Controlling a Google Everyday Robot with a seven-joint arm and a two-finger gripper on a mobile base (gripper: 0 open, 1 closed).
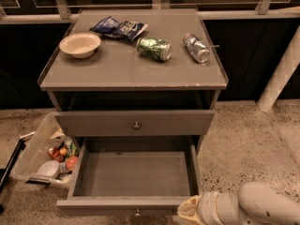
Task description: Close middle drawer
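The middle drawer [117, 204] is pulled far out of the grey cabinet, and its wide shallow box is empty. Its small round knob [137, 213] shows at the bottom edge of the camera view. Above it, the top drawer [93, 123] with a like knob is pushed in. The lowest drawer is hidden below the open one. My gripper [187, 211], cream-tipped on a pale arm [255, 204], comes in from the lower right. It sits just in front of the right end of the middle drawer's front panel.
On the cabinet top [117, 71] are a cream bowl [79, 44], a blue chip bag [119, 28], a green can [153, 48] and a silver can [196, 48]. A clear bin [33, 149] with food stands on the floor at the left. A white post [281, 74] slants at the right.
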